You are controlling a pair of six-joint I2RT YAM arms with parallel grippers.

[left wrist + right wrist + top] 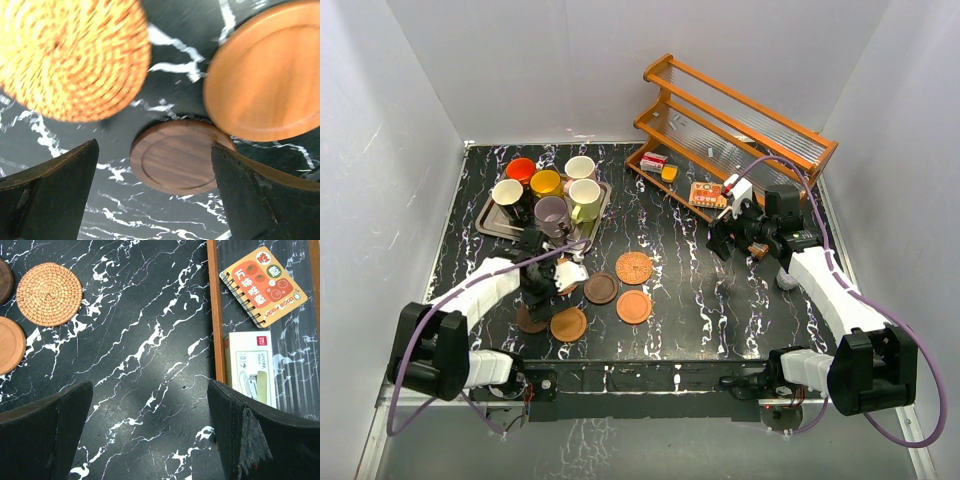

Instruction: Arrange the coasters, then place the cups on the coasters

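Crowding is the worry from above. On the near-left worktop (720, 300) a woven coaster (634, 267), a dark wood coaster (601, 288) and an orange-brown coaster (634, 306) lie close together. A second orange-brown coaster (569, 324) and a second dark coaster (527, 323) lie side by side, close enough to touch, by the left hand (548, 285). A sixth, a woven one, is partly hidden beneath that hand. The mugs (545, 183) stand packed on the tray (492, 222) at far left, none on a coaster; a finger reaching for one could knock its neighbours.

From the left wrist, the left hand is spread wide and empty above a dark disc lying flat. An orange-brown disc meets or overlaps its rim, and a blurred woven one lies near. Closing here could drag two at once, and so thin a disc may slip out.

From the right wrist, the right hand (150, 385) is also wide open, holding nothing, over bare worktop beside the wooden rack (214, 315). A careless swing could catch its rail.
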